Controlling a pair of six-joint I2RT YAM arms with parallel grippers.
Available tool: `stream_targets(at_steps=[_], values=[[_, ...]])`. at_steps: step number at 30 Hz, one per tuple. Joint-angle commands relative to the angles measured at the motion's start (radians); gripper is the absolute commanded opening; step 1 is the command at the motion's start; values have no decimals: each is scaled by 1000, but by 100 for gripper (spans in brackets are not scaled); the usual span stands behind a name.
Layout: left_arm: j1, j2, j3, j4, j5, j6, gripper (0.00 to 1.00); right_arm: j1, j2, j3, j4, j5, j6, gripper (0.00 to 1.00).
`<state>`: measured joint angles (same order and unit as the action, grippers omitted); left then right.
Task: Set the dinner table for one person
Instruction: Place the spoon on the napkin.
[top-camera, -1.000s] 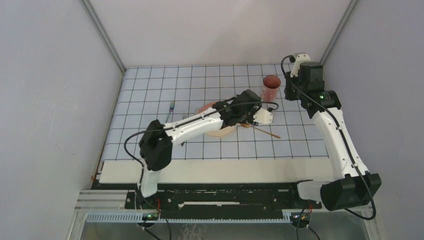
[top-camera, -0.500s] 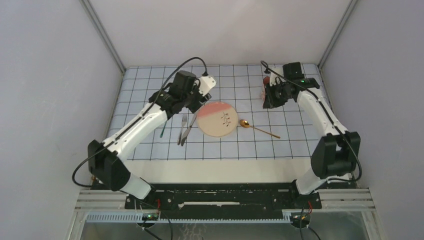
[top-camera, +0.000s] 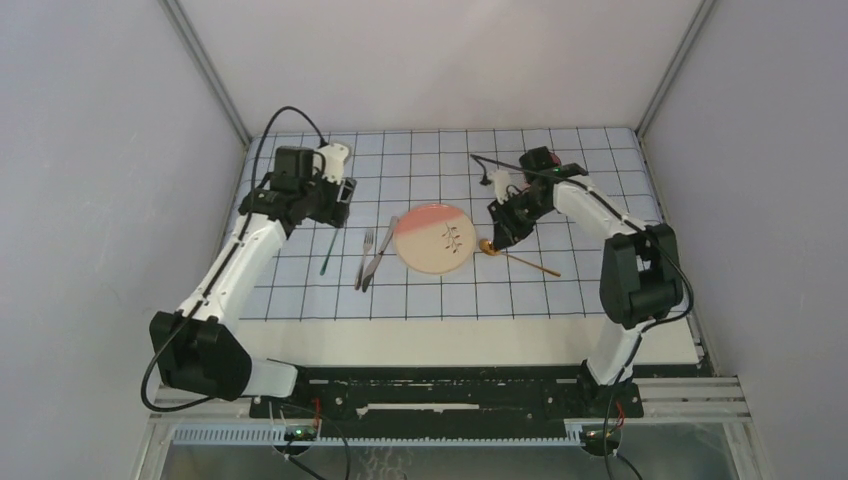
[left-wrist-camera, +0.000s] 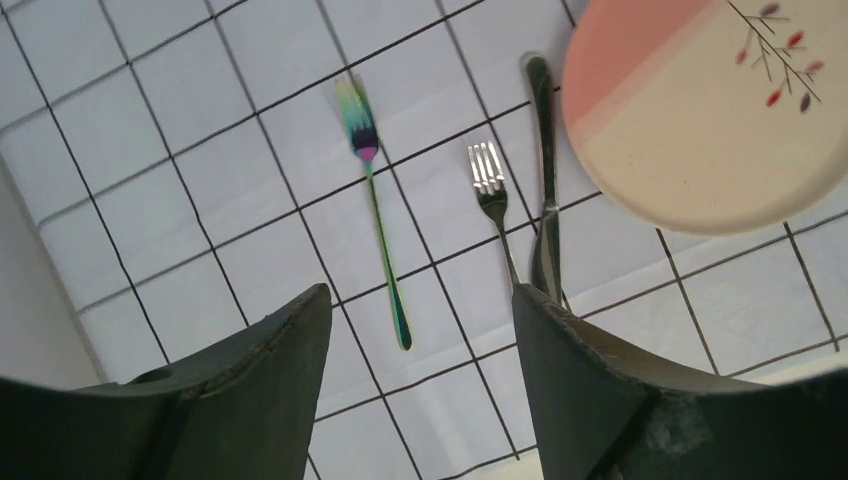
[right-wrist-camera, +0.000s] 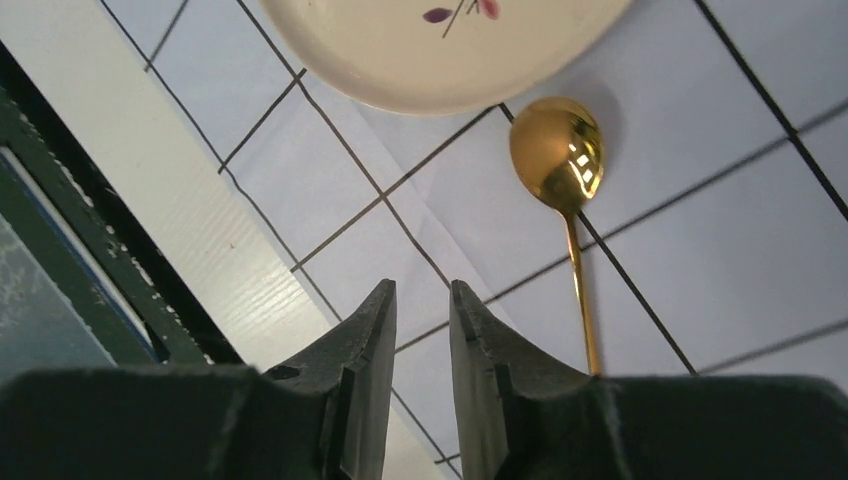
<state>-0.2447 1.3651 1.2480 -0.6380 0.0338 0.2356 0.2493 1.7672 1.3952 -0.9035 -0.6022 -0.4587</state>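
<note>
Right gripper (right-wrist-camera: 420, 292) narrowly parted, empty; gold spoon (right-wrist-camera: 558, 150) just ahead, plate (right-wrist-camera: 430, 50) beyond, dinner table (top-camera: 450, 340) beneath. Left gripper (left-wrist-camera: 420, 295) wide, empty. Step seemingly spoon adjustment; next needs jaws straddling handle.

Left gripper (left-wrist-camera: 420, 292) is hanging over the pale black-gridded cloth (left-wrist-camera: 160, 150), dark fingers (left-wrist-camera: 270, 390) standing wide apart, gripping nothing. Iridescent green fork (left-wrist-camera: 378, 225) is lying on the cloth beyond the gap, tines pointing away. Silver fork (left-wrist-camera: 490, 185) is lying to its right in the view, apart from it. Silver knife (left-wrist-camera: 545, 170) is lying just beside the silver fork, their handles converging at the right-side fingertip. Pink-and-cream plate (left-wrist-camera: 700, 120) with a branch motif is sitting just beside the knife. Cream dinner table (left-wrist-camera: 30, 340) is showing at the lower right edge.
</note>
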Motion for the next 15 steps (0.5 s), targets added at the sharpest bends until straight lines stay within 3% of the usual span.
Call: stream_targets(at_steps=[1, 6, 15], values=[[131, -17, -22, 39, 115, -116, 72, 58, 63, 35, 58, 54, -67, 35], [181, -52, -136, 129, 51, -109, 85, 41, 109, 50, 126, 70, 27, 42], [248, -91, -189, 152, 101, -112, 88, 18, 116, 108, 205, 298, 50, 53]])
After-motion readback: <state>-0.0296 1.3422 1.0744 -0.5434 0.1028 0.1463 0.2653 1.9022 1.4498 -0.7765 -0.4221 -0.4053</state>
